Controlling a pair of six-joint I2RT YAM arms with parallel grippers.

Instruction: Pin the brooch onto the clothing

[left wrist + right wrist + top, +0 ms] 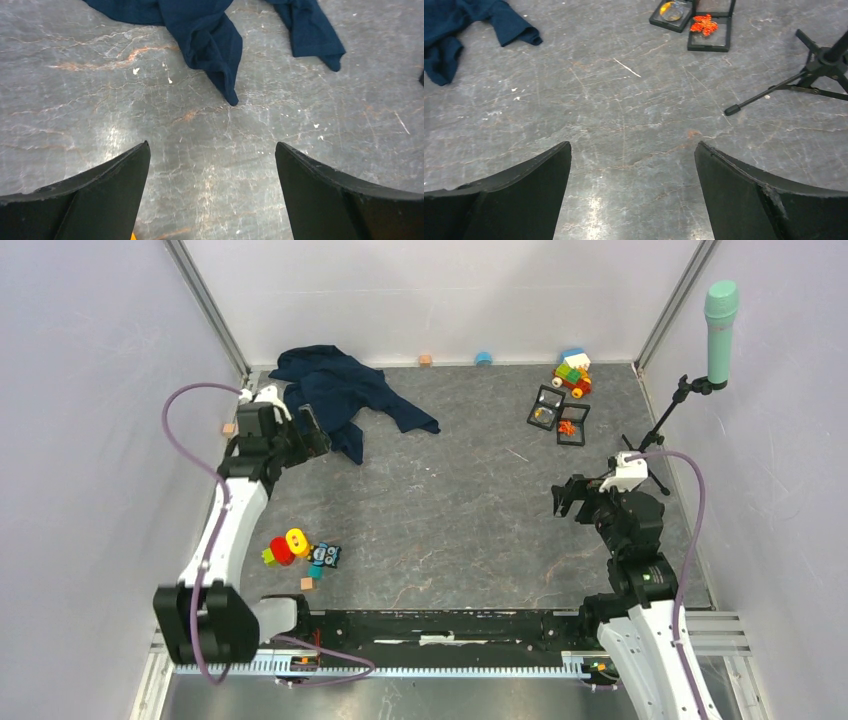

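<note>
The clothing (340, 390) is a dark navy shirt crumpled at the back left of the table; it also shows at the top of the left wrist view (205, 35) and at the top left of the right wrist view (454, 20). An orange brooch (569, 427) lies in an open black box at the back right, also in the right wrist view (704, 25). A gold brooch (543, 416) lies in a second box beside it. My left gripper (312, 428) is open and empty just in front of the shirt (212, 150). My right gripper (565, 498) is open and empty over bare table (633, 147).
A microphone stand (715, 320) rises at the right edge, its tripod legs (804, 75) on the table. Toy bricks (572, 372) sit at the back right, coloured toys (300, 552) by the left arm, and small blocks (425, 360) along the back wall.
</note>
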